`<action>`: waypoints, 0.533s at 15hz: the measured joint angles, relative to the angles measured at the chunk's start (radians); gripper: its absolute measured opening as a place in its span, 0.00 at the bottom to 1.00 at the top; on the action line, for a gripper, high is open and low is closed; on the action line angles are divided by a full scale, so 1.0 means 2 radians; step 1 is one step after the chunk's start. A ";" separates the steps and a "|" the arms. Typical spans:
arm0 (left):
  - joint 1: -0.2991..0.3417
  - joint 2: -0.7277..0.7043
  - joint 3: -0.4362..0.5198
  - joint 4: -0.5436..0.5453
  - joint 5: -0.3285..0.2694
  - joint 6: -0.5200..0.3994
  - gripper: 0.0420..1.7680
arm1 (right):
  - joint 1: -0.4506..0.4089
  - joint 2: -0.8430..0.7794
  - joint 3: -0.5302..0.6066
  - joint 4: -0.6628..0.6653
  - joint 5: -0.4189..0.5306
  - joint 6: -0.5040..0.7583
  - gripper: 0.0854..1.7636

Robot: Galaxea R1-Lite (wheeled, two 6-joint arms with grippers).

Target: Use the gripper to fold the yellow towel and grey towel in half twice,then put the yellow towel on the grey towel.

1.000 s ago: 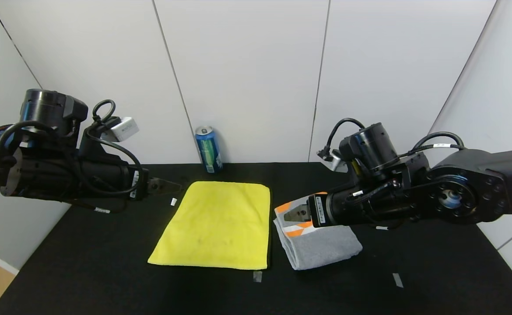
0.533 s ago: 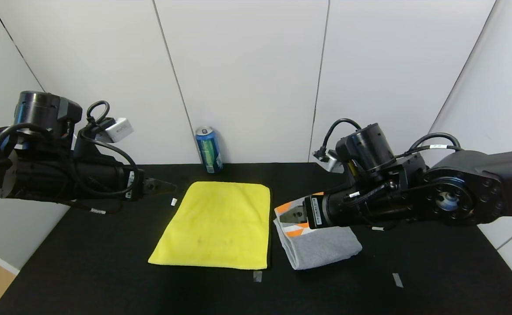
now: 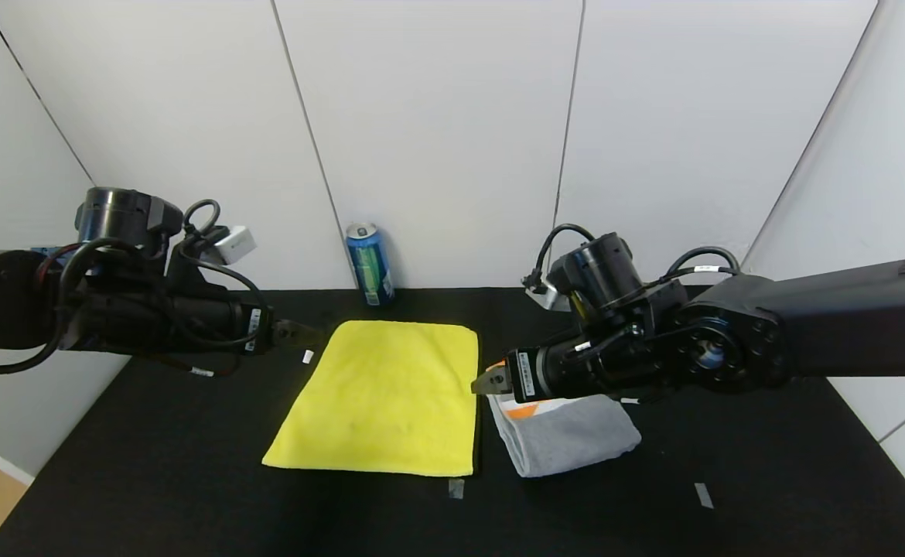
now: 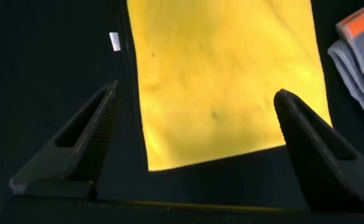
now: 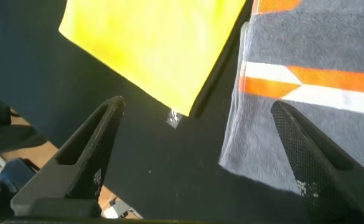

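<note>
Yellow towel (image 3: 381, 398) lay flat on the desk (image 3: 151, 464), long axis running away from the robot, between the two tools. Left tool (image 3: 302, 334), fingers spread, hung just off its far left corner; right tool (image 3: 487, 383), also spread, hung at its right edge, above the gap to the folded grey towel (image 3: 568, 437). Both stood about equally near. The right arm hid the grey towel's far end.

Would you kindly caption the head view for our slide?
Open right gripper hovers between yellow towel and folded grey towel.
</note>
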 joint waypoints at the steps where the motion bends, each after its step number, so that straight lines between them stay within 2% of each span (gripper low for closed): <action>1: -0.002 0.008 0.000 -0.008 0.001 0.002 0.97 | 0.003 0.007 -0.005 0.000 -0.001 0.001 0.97; 8: 0.004 0.065 -0.020 -0.014 0.003 0.002 0.97 | 0.010 0.052 -0.030 -0.007 0.000 0.021 0.97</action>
